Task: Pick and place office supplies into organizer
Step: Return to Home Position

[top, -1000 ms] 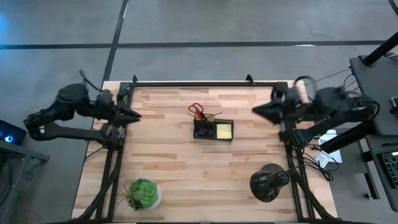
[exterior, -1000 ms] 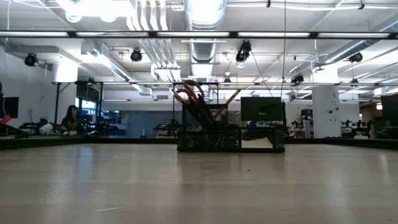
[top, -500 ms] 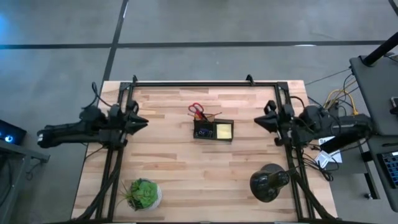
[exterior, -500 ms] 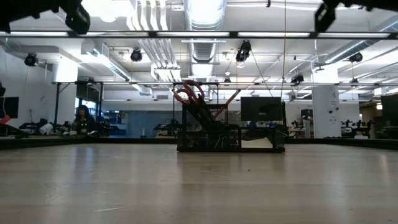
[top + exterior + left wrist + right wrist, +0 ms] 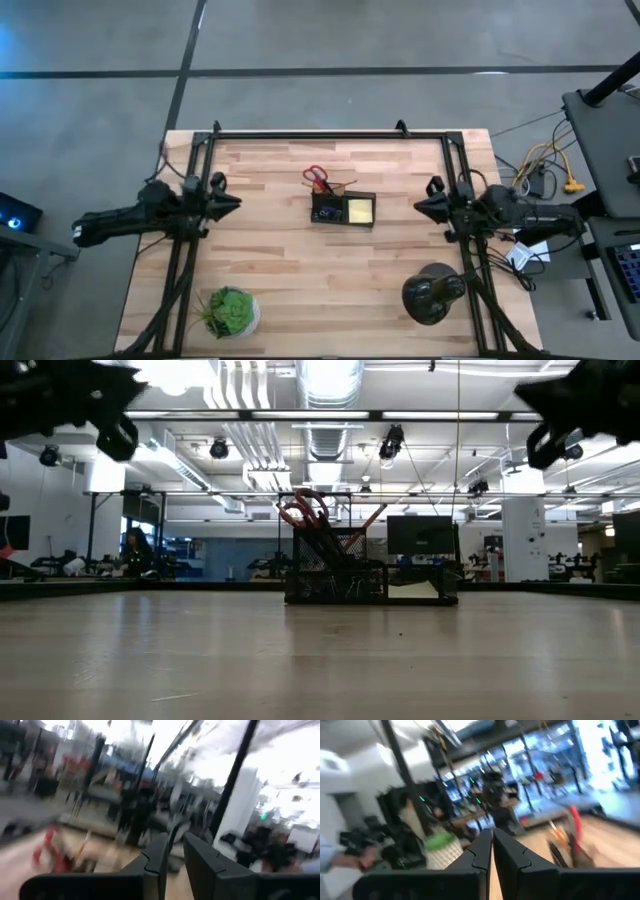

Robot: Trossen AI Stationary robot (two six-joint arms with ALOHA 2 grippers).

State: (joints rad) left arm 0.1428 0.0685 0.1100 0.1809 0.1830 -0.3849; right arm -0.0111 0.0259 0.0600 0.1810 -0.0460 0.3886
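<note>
The black mesh organizer stands mid-table. A yellow note pad lies in its right compartment. Red-handled scissors and an orange pencil stick up out of its left compartment. My left gripper hovers at the table's left edge, its fingers a narrow gap apart and holding nothing. My right gripper hovers at the right edge, shut and empty. Both point toward the organizer from well clear of it.
A green potted plant sits at the near left corner and a round black domed object at the near right. A black frame rail runs along the far edge. Bare wood lies between the grippers and the organizer.
Both arms have folded back and come down, so their grippers now show at the top corners of the low view. Each gripper has drifted slightly toward the table's near edge. The organizer and its contents have not moved.
</note>
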